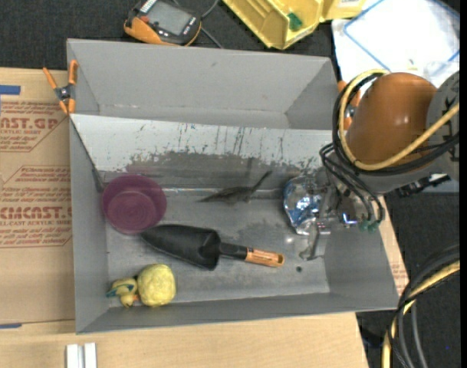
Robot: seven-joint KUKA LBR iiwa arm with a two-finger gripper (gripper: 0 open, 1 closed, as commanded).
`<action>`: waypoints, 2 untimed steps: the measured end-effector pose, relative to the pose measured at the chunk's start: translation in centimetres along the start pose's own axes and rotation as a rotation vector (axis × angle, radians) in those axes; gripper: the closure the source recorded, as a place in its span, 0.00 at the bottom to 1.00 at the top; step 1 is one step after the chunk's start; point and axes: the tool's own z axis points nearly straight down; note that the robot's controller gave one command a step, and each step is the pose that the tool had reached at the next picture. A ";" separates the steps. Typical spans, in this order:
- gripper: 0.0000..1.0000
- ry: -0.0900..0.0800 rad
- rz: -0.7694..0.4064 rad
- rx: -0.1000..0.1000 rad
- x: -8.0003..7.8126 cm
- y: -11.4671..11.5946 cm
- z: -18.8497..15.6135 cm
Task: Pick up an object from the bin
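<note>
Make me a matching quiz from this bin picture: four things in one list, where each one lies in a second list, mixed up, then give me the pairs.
Things
1. purple cup
2. black scoop
3. yellow soft toy
4. shiny blue thing

Places
A. right side of the bin, next to the gripper
B. lower left corner of the bin
C. left side, above the scoop's wide end
D. middle of the floor, orange handle tip pointing right

Pairs: 1-C, 2-D, 3-B, 4-A
</note>
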 end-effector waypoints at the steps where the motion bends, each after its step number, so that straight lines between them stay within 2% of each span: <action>1: 0.00 -0.008 0.000 0.001 -0.2 0.0 -0.3; 2: 0.00 -0.007 0.147 -0.001 2.4 6.7 13.6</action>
